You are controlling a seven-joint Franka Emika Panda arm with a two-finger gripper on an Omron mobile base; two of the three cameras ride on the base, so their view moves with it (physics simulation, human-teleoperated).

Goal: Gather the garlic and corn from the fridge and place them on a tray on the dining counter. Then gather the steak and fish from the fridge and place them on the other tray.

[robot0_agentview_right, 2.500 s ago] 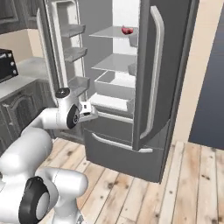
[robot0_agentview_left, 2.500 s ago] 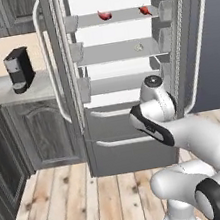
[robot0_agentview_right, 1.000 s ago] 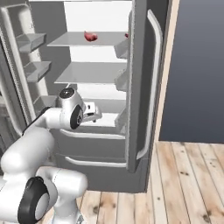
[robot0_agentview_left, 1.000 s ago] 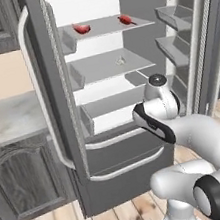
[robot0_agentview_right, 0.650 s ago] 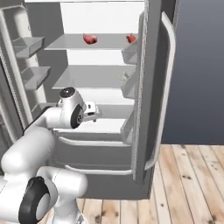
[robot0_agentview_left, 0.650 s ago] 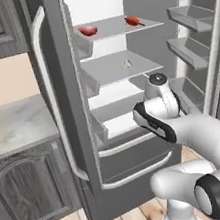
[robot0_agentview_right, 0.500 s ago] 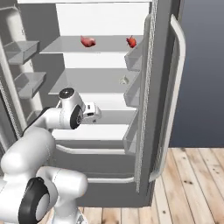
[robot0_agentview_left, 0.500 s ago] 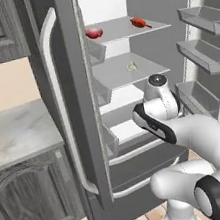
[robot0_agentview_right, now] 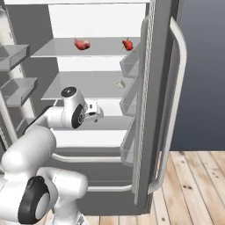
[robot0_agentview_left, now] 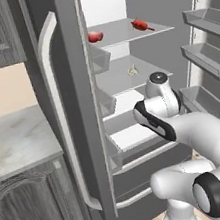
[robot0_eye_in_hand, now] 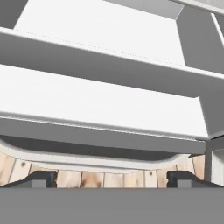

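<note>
Now the garlic (robot0_agentview_left: 132, 70), tiny off-white bulb, sits on the middle shelf at upper centre of the left base view, also at (robot0_agentview_right: 119, 84) in the right base view. Two red pieces sit on the top shelf: (robot0_agentview_left: 95, 36) and (robot0_agentview_left: 140, 24); which is the steak I cannot tell. Corn not made out. The fridge (robot0_agentview_left: 86, 136) fills far more of both base views than a moment ago and the whole scene has shifted, so the base has driven up close, both doors open. The gripper (robot0_eye_in_hand: 112, 178) has its jaws spread fully wide, holding nothing, pointed low at the lower shelves and the drawer handle (robot0_eye_in_hand: 87, 157). Judgement: approach is still under way, nothing gathered yet; next is driving the base still closer, with the arm held as it is.
</note>
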